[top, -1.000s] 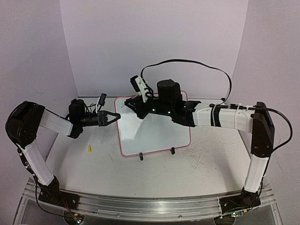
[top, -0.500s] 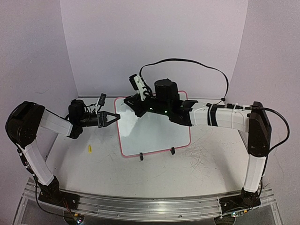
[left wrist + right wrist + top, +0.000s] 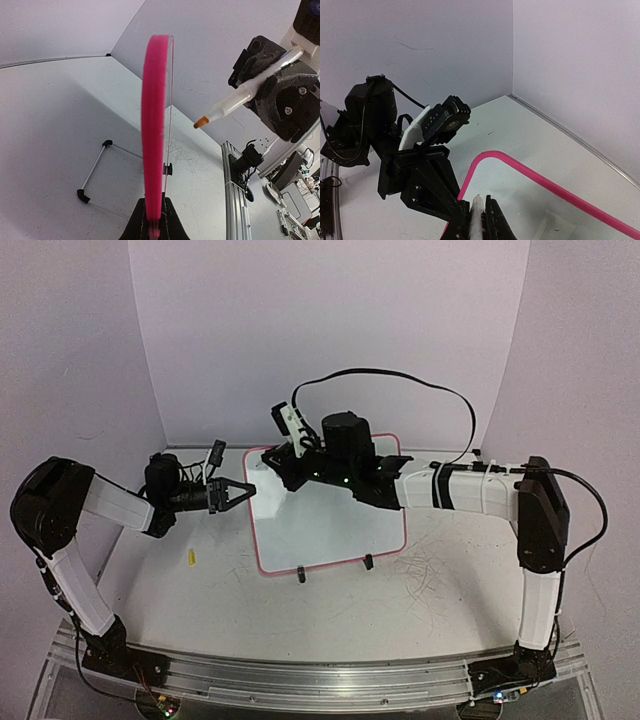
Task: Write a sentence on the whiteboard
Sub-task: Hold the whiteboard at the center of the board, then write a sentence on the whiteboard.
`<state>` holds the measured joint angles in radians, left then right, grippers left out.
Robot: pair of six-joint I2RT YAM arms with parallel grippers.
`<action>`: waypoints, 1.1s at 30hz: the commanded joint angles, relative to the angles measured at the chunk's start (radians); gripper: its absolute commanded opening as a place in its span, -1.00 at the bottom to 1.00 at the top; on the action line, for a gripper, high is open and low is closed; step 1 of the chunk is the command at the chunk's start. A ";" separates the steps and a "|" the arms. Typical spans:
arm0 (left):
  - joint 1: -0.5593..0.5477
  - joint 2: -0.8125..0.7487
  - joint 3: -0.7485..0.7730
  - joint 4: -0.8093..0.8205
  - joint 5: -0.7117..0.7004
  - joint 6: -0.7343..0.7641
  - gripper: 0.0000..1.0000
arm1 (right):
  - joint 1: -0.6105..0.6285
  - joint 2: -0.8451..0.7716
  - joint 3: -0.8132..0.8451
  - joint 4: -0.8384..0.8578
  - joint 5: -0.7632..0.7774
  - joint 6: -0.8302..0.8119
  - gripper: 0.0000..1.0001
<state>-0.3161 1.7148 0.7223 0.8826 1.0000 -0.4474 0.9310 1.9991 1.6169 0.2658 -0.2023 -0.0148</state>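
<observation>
The whiteboard (image 3: 340, 525) stands tilted on two black clip feet (image 3: 301, 575) mid-table, white with a pink frame. My left gripper (image 3: 249, 489) is shut on its left edge; in the left wrist view the pink edge (image 3: 152, 125) runs up from between the jaws of that gripper (image 3: 152, 220). My right gripper (image 3: 274, 459) hovers over the board's top-left corner, shut on a white marker (image 3: 477, 217). The marker's orange tip (image 3: 202, 121) is a little off the board face (image 3: 560, 210). The sentence is out of view; the board face looks blank.
A small yellow piece (image 3: 190, 558) lies on the table left of the board. Grey scratch marks (image 3: 430, 565) cover the tabletop to the right. Lilac walls close in behind and on both sides. The right arm's black cable (image 3: 400, 375) loops above the board.
My right gripper has shifted left with the marker, toward the board's top-left corner. The left gripper stays on the board's edge.
</observation>
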 commanded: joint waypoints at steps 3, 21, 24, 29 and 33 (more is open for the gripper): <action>-0.016 -0.065 -0.042 0.029 -0.050 0.129 -1.00 | 0.006 -0.033 -0.003 0.057 -0.006 -0.003 -1.00; -0.038 -0.072 -0.040 0.029 -0.069 0.142 -1.00 | 0.028 -0.099 -0.108 0.130 0.037 -0.014 -1.00; -0.038 -0.072 -0.041 0.029 -0.070 0.140 -1.00 | 0.028 -0.109 -0.121 0.151 0.049 -0.012 -1.00; -0.038 -0.065 -0.034 0.030 -0.066 0.134 -1.00 | 0.028 -0.103 -0.113 0.161 0.062 -0.016 -1.00; -0.038 -0.067 -0.033 0.029 -0.068 0.133 -1.00 | 0.028 -0.090 -0.100 0.161 0.077 -0.020 -1.00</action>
<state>-0.3489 1.6653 0.6849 0.8814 0.9565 -0.3752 0.9543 1.9541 1.4940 0.3738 -0.1556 -0.0228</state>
